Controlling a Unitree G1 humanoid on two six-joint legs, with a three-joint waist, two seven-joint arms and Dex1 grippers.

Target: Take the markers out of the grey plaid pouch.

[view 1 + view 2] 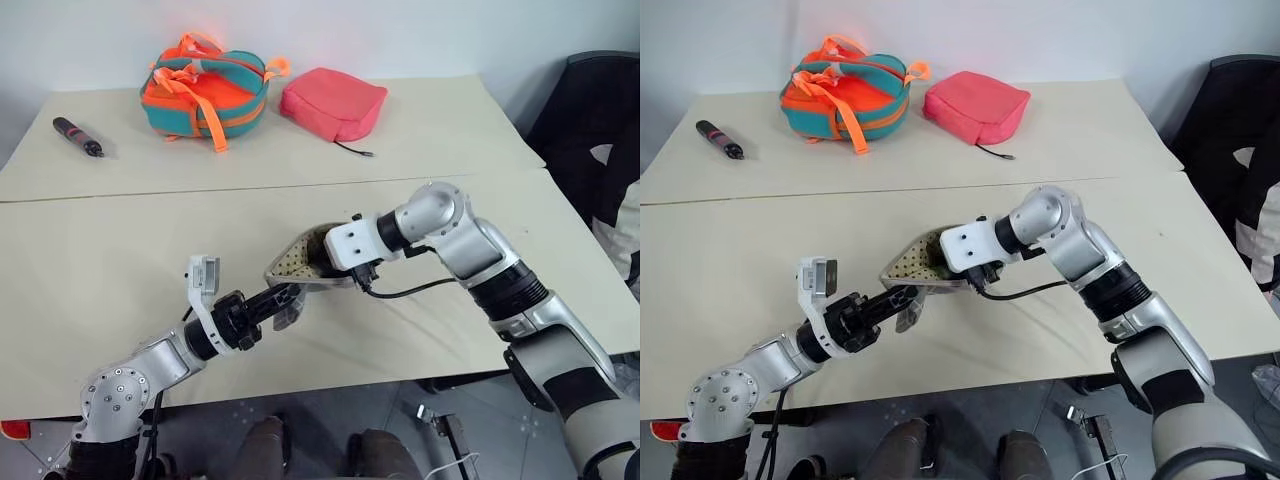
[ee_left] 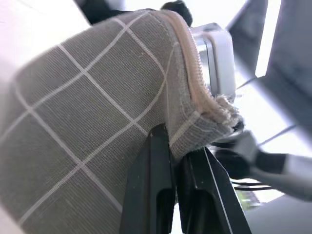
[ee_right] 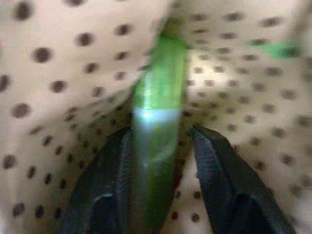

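Your left gripper (image 2: 178, 195) is clamped tight on the corner of the grey plaid pouch (image 2: 92, 112), its two black fingers pinching the woven cloth just below the tan zipper tape; the fabric is a fine-ribbed grey with thin white grid lines, frayed a little at the seam end. The pouch hangs lifted off the table (image 1: 120, 290), above the middle of the front half, mouth gaping toward your right arm and showing a cream lining (image 1: 295, 262) dotted with dark spots.

Your right gripper (image 3: 161, 161) reaches into that mouth; its fingers stand on either side of the light green marker (image 3: 158, 97), a smooth glossy stick, with a narrow gap visible on the right side only, so you cannot tell whether they grip it or merely flank it; a second green sliver shows deeper in the lining, too blurred to name.

Toward the far edge lie a teal-orange bag (image 1: 205, 90) with orange webbing straps, a soft pink pouch (image 1: 333, 103) just beside it with a dark cord trailing from it, and, near the far left corner, a black-and-pink pen (image 1: 78, 136); no writing or label can be read on any of them.
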